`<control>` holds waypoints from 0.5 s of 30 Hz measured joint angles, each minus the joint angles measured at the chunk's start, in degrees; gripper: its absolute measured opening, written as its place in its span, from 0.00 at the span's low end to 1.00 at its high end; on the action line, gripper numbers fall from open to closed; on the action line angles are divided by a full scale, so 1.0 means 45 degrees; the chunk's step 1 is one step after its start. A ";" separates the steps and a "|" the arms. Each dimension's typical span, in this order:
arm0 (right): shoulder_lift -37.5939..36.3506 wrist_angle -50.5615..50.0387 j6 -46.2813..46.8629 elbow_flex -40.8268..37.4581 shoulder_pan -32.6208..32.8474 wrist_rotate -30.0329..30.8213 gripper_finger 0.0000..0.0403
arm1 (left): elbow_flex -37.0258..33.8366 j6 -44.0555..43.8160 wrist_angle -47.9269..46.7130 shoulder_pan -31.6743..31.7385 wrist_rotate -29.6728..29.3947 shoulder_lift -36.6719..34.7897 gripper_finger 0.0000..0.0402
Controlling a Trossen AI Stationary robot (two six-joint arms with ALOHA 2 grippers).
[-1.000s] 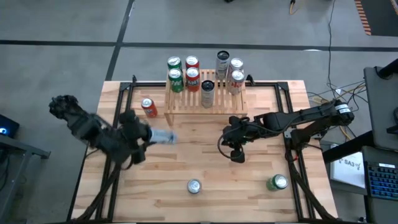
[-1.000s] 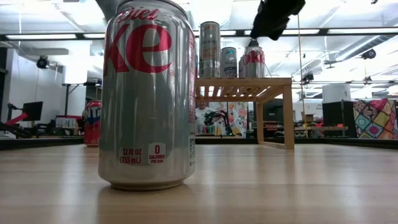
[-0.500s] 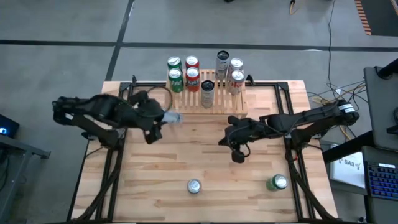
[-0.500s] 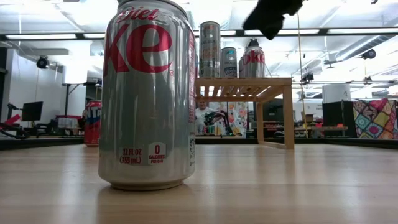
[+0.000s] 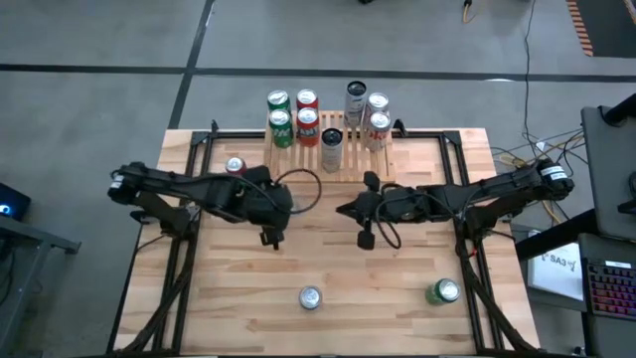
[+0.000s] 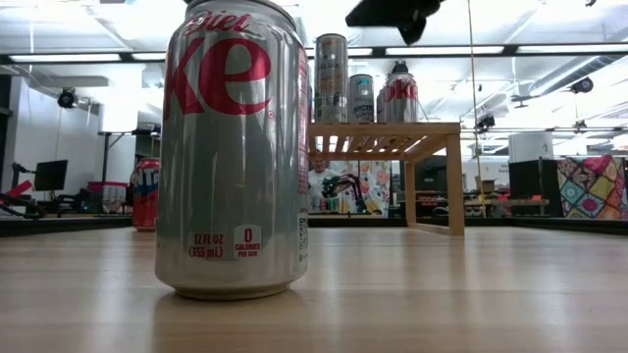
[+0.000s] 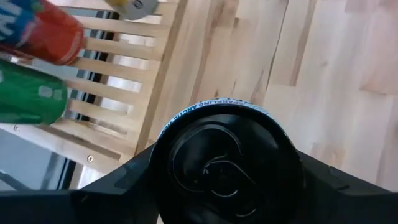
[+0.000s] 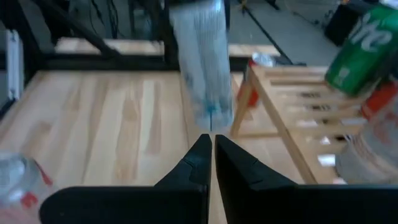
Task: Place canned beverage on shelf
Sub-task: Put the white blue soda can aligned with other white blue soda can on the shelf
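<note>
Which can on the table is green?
The green can standing near the table's front right corner. The other loose cans are a silver one at front centre and a red one left of the slatted wooden shelf.

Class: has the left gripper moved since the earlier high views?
Yes. The left gripper, carrying a can, moved rightward toward the table's middle, now before the shelf.

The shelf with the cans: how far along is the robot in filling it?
Done: several cans already stand on the shelf. In hand: the left gripper holds a pale blue can just in front of the shelf, not yet placed. Left on the table: a red can, a silver can and a green can. The right gripper is moving, shut, mid-table.
</note>
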 joint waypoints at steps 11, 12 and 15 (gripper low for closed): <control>0.1235 0.1406 0.0198 0.0010 0.0005 -0.0078 0.31 | 0.0272 0.0727 0.0666 0.0000 -0.0009 0.0675 0.59; 0.1323 0.1383 0.0126 0.0013 0.0005 -0.0054 0.35 | 0.0286 0.0727 0.0684 0.0000 -0.0001 0.0641 0.59; 0.1609 0.1653 -0.0193 0.0122 0.0005 0.0055 0.48 | 0.0287 0.0709 0.0805 -0.0005 0.0058 0.0571 0.59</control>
